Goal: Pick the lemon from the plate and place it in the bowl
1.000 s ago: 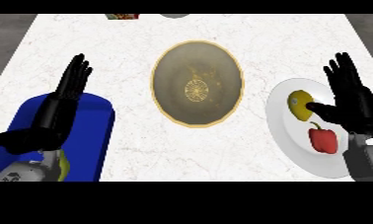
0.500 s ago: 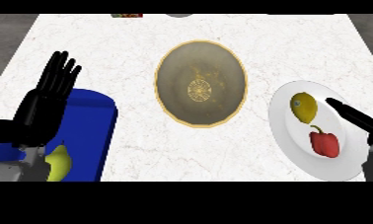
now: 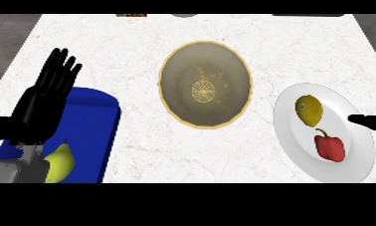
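Your bowl (image 3: 206,84) sits mid-counter, waiting. To its right the white plate (image 3: 294,140) carries the lemon (image 3: 309,110) above a red pepper (image 3: 329,147). Your left hand (image 3: 44,100) rests open, holding nothing. Of your right hand (image 3: 363,120) only a tip shows; its grasp is unreadable. Approach the smooth, yellow, oval lemon from above, clear of the pepper.

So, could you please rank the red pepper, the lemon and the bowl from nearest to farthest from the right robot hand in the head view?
From the right robot hand at the right edge:
1. Red pepper, on the white plate, just below-left.
2. Lemon, same plate; nearly as close, a narrow call.
3. Bowl, at the counter's middle.
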